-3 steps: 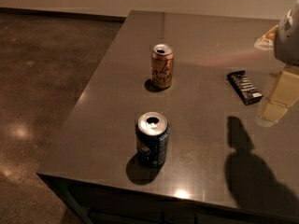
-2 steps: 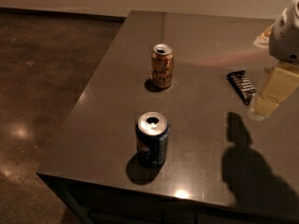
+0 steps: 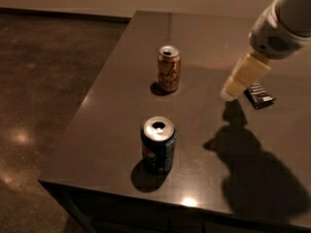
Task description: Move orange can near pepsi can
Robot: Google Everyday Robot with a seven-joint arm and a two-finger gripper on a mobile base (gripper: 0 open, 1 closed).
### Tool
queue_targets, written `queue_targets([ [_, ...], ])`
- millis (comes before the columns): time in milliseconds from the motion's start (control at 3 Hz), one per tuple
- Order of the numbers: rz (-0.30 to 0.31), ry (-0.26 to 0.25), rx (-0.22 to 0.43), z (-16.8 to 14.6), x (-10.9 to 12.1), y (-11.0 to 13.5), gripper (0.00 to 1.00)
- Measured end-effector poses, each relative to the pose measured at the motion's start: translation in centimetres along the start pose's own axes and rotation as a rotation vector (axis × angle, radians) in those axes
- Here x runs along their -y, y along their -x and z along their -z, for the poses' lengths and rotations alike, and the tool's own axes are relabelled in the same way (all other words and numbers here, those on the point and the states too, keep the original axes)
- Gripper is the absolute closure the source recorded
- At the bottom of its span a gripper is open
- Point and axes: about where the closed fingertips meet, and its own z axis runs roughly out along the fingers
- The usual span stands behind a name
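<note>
While the end effector (image 3: 232, 89), grasp unclear, hovers by a ridged dark bar (image 3: 260, 95), the shiny orange can (image 3: 168, 70) stands apart.

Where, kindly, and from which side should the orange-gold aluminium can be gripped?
Probably around the mid-body of the upright orange-gold aluminium can, coming from the view's right, where the claw hovers; its straight round sides suit a level pinch.

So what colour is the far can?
Orange-gold can, dark script, camera view; gripper hovers right of it.
</note>
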Motion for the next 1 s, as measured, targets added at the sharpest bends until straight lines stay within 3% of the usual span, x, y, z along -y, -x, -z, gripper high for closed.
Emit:
queue_targets([
  [333,-0.072,-0.013,0.100,-2.0,2.1,2.9,0.00],
  [1000,-0.124,0.043,0.251,-6.6,3.5,8.7,0.00],
])
